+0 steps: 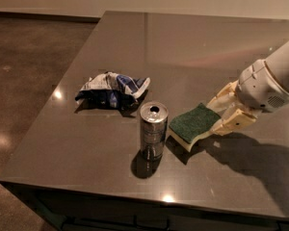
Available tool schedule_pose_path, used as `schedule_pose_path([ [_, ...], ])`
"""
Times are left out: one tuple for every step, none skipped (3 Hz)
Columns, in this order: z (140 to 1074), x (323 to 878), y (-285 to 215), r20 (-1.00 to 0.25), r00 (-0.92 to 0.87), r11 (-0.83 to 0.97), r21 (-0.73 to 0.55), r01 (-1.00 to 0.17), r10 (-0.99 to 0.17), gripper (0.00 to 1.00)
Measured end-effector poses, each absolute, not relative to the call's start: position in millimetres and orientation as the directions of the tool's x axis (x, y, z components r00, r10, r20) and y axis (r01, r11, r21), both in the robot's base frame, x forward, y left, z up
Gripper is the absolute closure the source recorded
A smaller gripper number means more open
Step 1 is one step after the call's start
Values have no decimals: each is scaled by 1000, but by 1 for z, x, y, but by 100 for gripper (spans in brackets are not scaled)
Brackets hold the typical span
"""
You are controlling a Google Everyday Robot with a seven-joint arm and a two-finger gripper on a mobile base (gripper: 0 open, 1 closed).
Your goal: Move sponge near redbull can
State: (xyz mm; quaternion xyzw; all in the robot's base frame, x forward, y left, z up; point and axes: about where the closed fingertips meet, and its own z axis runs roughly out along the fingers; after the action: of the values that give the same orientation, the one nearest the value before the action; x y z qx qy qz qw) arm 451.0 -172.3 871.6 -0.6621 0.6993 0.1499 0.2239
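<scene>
The redbull can (153, 131) stands upright on the dark table (207, 47), near its front edge, with its silver top and tab hole showing. The sponge (192, 124), green top over pale yellow foam, lies tilted just right of the can, its left end close to the can and low over the table. My gripper (214, 116) comes in from the right and is opening at the sponge's right end, one cream finger (222, 96) behind it and one in front.
A crumpled blue-and-white foil snack bag (113, 90) lies left of and behind the can. The table's front edge runs just below the can. My arm (274, 78) reaches in from the right. A brown floor lies to the left.
</scene>
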Motion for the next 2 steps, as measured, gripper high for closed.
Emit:
schedule_pose_path([
  [872, 451, -170, -510, -19, 75, -90, -993, -860, 8],
  [872, 451, -169, -510, -17, 74, -90, -993, -860, 0],
])
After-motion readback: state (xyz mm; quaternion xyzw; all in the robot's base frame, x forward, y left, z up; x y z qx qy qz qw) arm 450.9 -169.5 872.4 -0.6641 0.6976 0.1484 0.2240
